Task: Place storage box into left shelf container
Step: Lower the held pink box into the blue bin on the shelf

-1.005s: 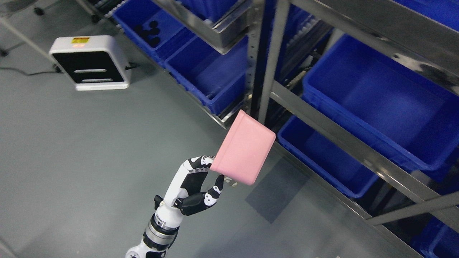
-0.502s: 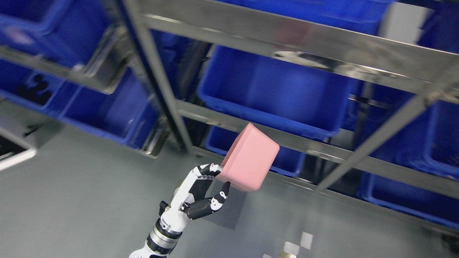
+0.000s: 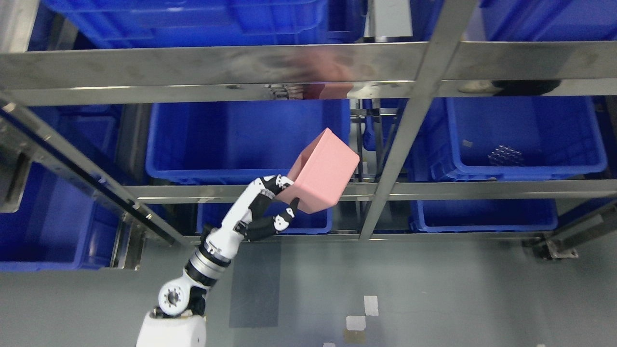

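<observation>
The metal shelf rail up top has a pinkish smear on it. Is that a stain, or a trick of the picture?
Head view: likely a reflection, as the shiny top rail mirrors the pink storage box that the left hand holds below it. Head view: the picture is sharp, and a dark shadow patch lies on the grey floor.

A steel shelf rack (image 3: 395,144) stands on a grey floor (image 3: 434,299) marked with pale tape squares (image 3: 371,305).

The glossy white-and-black articulated left hand (image 3: 262,209) is showing white finger shells with black joint segments and black fingertips; a ribbed silver-and-black wrist collar (image 3: 207,260) is joining it to a white forearm shell (image 3: 168,330); a round grey bolted joint cap (image 3: 172,297) is showing further down the arm.
</observation>
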You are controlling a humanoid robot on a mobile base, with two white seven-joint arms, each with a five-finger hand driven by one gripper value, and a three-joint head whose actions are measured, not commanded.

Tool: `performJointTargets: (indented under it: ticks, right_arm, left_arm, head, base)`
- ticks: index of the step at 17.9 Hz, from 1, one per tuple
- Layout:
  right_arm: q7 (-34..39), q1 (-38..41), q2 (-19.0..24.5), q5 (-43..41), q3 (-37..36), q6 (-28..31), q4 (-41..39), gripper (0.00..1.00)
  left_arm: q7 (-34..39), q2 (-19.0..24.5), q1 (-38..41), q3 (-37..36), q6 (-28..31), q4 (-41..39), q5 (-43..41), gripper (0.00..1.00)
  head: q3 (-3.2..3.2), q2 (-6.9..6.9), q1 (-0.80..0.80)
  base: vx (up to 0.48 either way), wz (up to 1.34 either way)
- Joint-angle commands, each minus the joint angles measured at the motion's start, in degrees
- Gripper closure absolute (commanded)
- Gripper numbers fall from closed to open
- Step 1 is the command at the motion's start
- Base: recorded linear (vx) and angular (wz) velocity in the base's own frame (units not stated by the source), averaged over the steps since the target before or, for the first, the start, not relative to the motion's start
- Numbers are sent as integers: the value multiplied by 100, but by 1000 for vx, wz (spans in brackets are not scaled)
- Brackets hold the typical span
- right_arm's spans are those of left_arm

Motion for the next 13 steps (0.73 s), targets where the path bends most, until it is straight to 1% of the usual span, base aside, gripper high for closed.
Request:
performJointTargets:
  ticks: [1,2,5,8,11,13]
  right_arm:
    - [-39,-27,-100,-123,0,-9,-100,0]
    - [-39,-27,-100,-123,0,-18,-100,0]
    - [-39,-27,-100,-123,0,-9,-100,0]
    - [-39,-18,-100,-123,0,-9,-100,0]
    - [-39,-18,-100,-123,0,-9,-100,0]
    - [-39,-27,-100,-123,0,-9,-100,0]
  left_arm:
    - [3,101,-822,1345,178,1268,-1089,96]
    - [12,106,-945,1424,178,1417,-1221,96]
    - [38,317,-1533,1697,195,1892,-1731,96]
    - [47,449,-2122,1803,160,2367,-2434,96]
    - [64,309,-2649,1707,142,2762,-3215,96]
    - [64,282,-2905,1479,142,3104,-3865,95]
  head:
    - [0,0,0]
    - [0,0,0]
    - [0,0,0]
    - [0,0,0]
    - [0,0,0]
    - [0,0,0]
  base:
    - [32,-348]
    - [28,-245]
    - [21,-176]
    - [6,-30]
    - [-4,32]
    - [-5,38]
